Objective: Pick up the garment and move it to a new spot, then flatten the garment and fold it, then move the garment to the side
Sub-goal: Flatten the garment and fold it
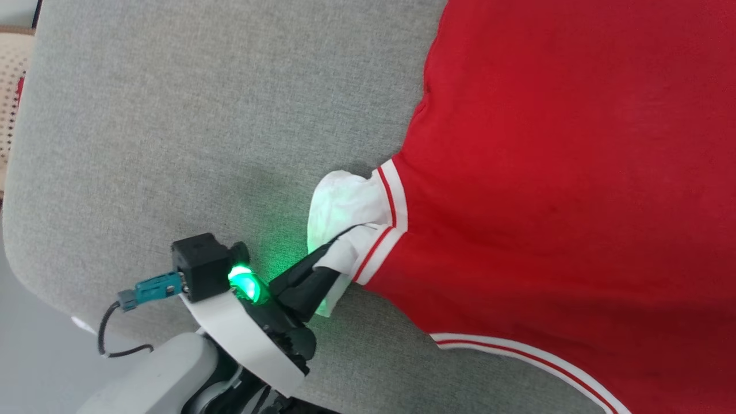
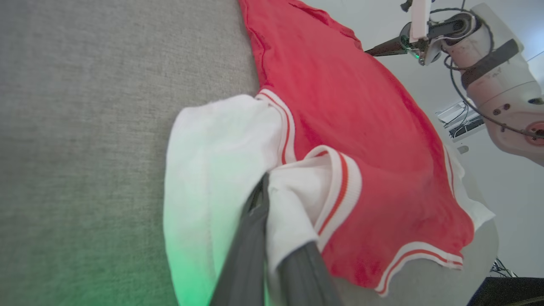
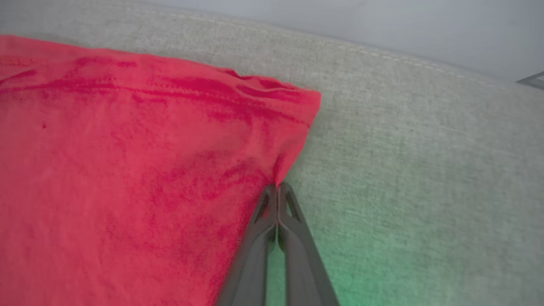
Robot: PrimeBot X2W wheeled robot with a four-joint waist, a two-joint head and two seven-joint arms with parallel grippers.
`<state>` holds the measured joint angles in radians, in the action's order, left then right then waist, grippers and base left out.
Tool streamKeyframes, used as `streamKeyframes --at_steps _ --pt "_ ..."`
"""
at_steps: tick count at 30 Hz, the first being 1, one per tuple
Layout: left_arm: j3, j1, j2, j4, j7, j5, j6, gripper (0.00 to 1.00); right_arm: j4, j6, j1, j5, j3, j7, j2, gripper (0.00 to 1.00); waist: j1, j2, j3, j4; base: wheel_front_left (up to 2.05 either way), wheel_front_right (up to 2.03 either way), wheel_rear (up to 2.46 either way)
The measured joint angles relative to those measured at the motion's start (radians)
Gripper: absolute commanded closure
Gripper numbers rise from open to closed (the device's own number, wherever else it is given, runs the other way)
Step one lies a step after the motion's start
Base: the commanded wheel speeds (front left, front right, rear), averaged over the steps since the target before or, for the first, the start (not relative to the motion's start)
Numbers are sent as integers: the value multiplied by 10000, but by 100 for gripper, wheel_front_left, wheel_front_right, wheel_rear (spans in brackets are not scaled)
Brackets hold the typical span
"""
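The garment [image 1: 552, 172], a bright red T-shirt with white sleeve ends and red-and-white trim, lies spread on a grey fabric surface [image 1: 201, 115]. My left gripper [image 1: 345, 234] is shut on the white sleeve end [image 2: 221, 161], its dark fingers [image 2: 255, 238] pinching a fold of white cloth. In the right wrist view, my right gripper [image 3: 278, 187] is shut on the garment's red side edge [image 3: 282, 163] near a hem corner [image 3: 312, 95]. The right gripper [image 2: 374, 50] also shows far off in the left wrist view, at the garment's far edge.
The grey surface's rounded edge [image 1: 23, 270] runs down the left of the head view, with pale floor beyond. A perforated beige panel [image 1: 10, 86] sits at the far left. Bare grey fabric [image 3: 425, 170] lies right of the right gripper.
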<state>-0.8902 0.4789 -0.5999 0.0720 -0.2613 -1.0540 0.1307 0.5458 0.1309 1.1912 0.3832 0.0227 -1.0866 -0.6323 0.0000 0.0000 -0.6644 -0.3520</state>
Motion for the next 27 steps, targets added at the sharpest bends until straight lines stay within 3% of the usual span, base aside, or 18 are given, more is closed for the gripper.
streamKeyframes --at_steps 6,13,18,21,27 --pt "477 -505 -155 -167 0 -61 0 100 -571 0 -989 920 -568 351 -418 100 0 1 576 351 0 0 0" --pt "1135 -1230 -531 -224 0 -196 -58 100 -2794 0 -3517 2903 -1037 336 -1536 100 0 0 1440 1116 0 0 0" --pt "1632 -1621 -681 -224 0 -288 -207 100 -4661 0 -6067 3893 -639 107 -1908 100 0 1 1949 1596 0 0 0" --pt "1919 -1838 -784 -238 -2 -291 -301 100 -5843 0 -7927 4234 -155 -134 -1854 100 0 1 2191 1865 0 0 0" --pt "2174 -2182 -917 -219 0 -291 -397 100 -8144 -2 -11660 4389 477 -832 -1104 100 0 1 2520 2284 0 0 0"
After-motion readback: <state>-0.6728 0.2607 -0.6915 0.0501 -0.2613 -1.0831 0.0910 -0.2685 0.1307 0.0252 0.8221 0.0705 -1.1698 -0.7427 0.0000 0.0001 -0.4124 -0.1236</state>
